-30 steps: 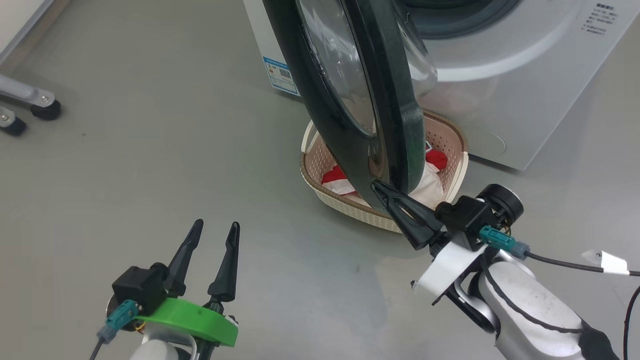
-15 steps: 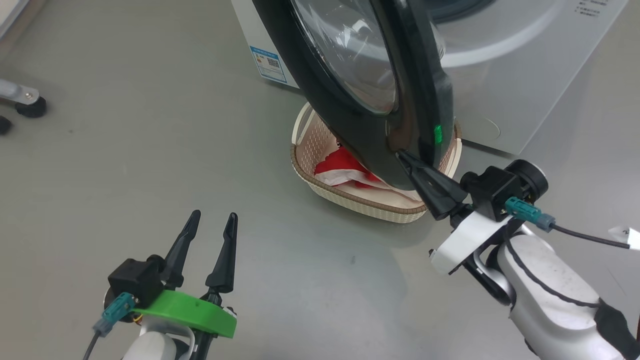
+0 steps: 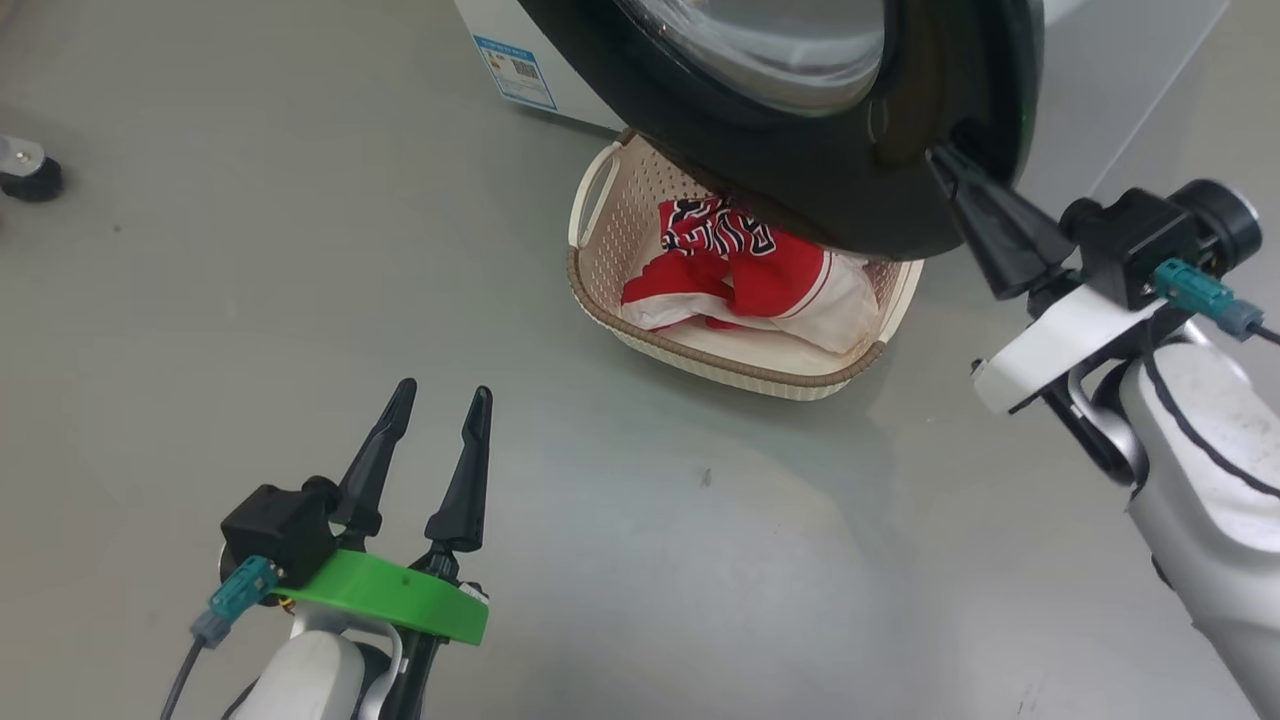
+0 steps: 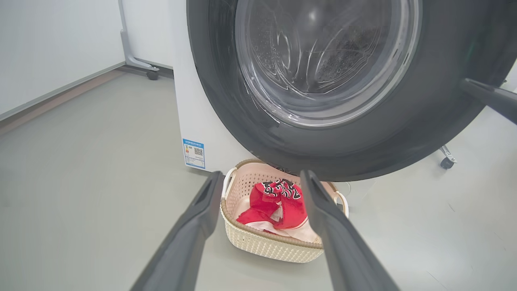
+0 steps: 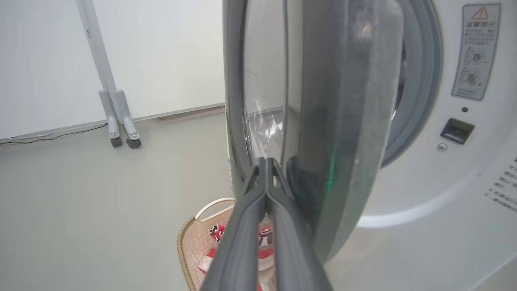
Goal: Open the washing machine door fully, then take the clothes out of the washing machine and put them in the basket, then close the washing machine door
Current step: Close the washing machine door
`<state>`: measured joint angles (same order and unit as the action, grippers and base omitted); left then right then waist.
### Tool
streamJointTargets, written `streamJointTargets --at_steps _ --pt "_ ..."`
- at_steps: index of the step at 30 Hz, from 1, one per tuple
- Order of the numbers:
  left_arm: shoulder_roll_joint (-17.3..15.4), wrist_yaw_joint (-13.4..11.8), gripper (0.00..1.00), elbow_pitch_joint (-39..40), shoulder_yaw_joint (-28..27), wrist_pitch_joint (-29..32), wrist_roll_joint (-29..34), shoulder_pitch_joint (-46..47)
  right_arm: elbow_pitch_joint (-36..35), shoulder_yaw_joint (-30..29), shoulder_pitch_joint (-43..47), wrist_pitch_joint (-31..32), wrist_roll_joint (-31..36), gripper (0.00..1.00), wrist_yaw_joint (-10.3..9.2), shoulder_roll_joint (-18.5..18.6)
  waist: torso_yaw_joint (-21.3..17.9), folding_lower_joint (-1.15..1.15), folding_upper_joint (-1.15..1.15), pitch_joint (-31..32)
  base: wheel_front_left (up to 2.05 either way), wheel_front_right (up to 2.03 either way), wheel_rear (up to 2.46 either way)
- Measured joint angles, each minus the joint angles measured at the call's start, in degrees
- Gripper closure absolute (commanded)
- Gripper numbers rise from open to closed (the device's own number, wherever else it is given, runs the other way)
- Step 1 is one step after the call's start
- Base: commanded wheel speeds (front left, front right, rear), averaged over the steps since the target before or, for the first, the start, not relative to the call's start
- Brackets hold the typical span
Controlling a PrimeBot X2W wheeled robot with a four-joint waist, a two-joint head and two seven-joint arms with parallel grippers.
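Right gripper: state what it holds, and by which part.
Nothing is held. The right gripper has its jaws shut together, tips against the glossy black rim of the large round washing machine door, touching, not gripping.

Floor: smooth grey, faintly glossy, one small dark speck near its middle.
Wall: plain white, with a brownish strip along its foot.
Stand: grey metal legs on black casters, at the floor's edge by the wall.
Cable: thin, dark, along the wall's foot.
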<state>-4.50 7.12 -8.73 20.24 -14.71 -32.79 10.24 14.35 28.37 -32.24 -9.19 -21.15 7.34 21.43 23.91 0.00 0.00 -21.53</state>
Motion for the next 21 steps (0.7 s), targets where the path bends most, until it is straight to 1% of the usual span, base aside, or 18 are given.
streamJointTargets --at_steps 11,21 --pt "0.6 0.0 0.0 1.79 1.02 0.0 -0.57 3.31 0.0 -1.24 -9.1 2.94 1.91 1.0 0.03 4.05 -0.04 0.0 0.0 -5.38 0.0 0.0 0.0" --pt "1.67 0.0 0.0 2.7 2.38 0.0 -1.09 6.21 1.3 -2.56 -17.58 5.84 3.3 1.0 0.09 8.57 1.19 0.0 0.0 -10.59 0.0 0.0 0.0"
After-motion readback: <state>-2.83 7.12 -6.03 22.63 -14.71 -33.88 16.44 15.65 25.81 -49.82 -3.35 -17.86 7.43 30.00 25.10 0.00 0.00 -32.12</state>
